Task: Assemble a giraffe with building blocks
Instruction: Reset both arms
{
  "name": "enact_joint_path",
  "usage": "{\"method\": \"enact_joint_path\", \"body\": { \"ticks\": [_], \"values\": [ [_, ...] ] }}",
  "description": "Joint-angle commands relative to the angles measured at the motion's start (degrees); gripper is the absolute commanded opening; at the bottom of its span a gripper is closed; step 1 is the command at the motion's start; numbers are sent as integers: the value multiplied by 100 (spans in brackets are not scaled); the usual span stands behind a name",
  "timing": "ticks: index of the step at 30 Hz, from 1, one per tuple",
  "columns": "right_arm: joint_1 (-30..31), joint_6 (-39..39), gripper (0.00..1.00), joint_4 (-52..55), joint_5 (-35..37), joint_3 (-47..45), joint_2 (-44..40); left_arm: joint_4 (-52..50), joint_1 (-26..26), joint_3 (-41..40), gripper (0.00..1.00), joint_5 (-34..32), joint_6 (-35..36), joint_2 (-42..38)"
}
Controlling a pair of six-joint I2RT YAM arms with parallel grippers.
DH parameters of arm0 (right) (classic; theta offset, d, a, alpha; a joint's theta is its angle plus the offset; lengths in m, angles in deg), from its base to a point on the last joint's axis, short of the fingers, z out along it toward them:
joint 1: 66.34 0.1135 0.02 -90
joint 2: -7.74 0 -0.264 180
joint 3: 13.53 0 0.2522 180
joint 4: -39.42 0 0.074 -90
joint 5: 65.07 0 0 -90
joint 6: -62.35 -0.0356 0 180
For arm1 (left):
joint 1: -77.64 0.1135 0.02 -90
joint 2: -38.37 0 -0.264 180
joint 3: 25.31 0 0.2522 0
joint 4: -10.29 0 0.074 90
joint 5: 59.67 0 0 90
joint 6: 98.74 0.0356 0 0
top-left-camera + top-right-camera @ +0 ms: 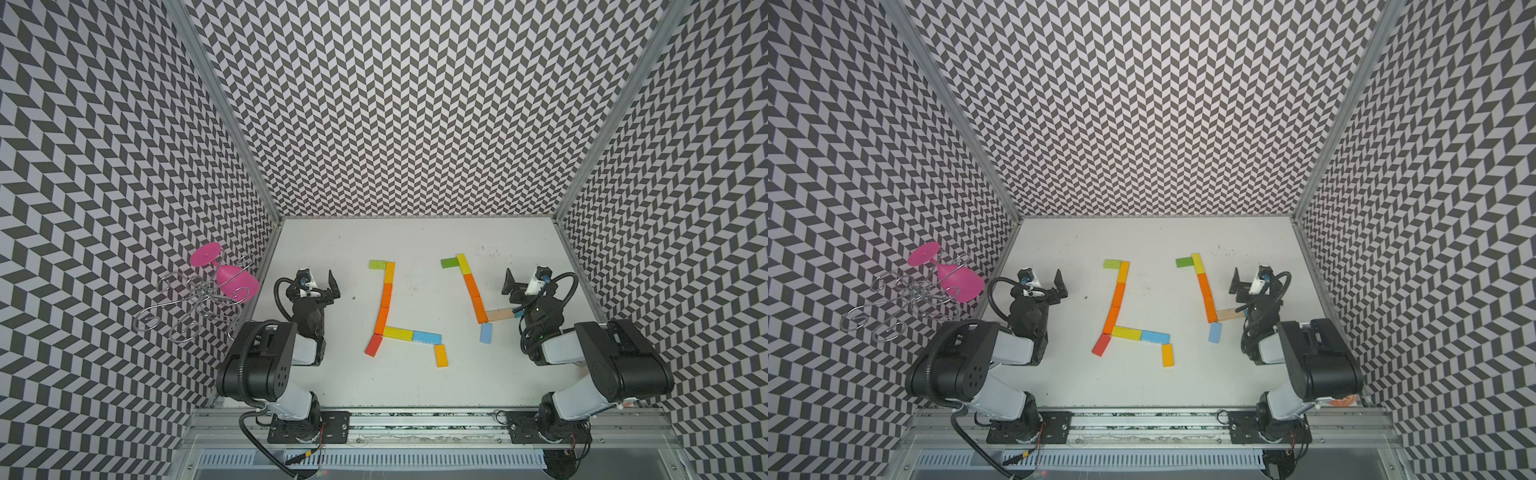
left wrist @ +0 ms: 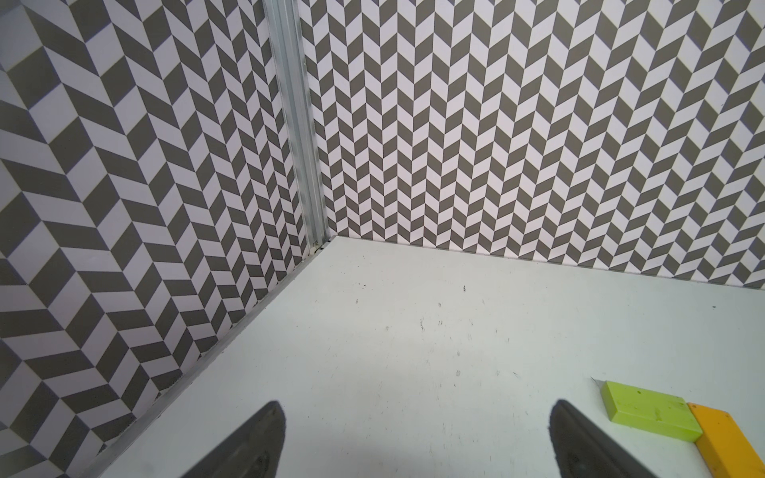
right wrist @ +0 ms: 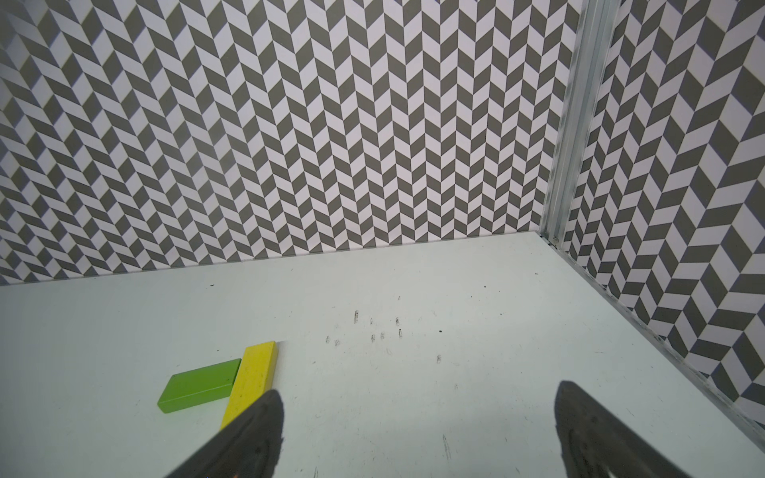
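Surface: scuffed white tabletop (image 1: 415, 386).
Left figure: flat wooden blocks laid end to end. A lime-green block (image 1: 377, 264) tops an orange column (image 1: 386, 299), with a red block (image 1: 374, 345) at its foot. A yellow rectangular block (image 1: 398, 333), a sky-blue block (image 1: 427, 337) and an amber block (image 1: 441, 355) branch off.
Right figure: a dark-green block (image 1: 449, 262) touches a lemon-yellow block (image 1: 462, 264). An orange run (image 1: 476, 297) follows, then a bare-wood block (image 1: 500, 315) and a pale-blue block (image 1: 486, 333).

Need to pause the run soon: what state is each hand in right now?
Left hand: open, holding nothing.
Right hand: open, holding nothing.
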Motion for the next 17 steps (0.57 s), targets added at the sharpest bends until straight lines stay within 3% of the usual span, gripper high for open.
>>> {"method": "enact_joint_path", "body": {
  "ticks": [1, 17],
  "values": [
    [-24, 56, 99, -390, -52, -33, 75, 106, -4, -24, 100, 38, 63, -24],
    [-28, 65, 99, -416, -52, -51, 75, 115, -4, -24, 100, 37, 64, -24]
  ]
}}
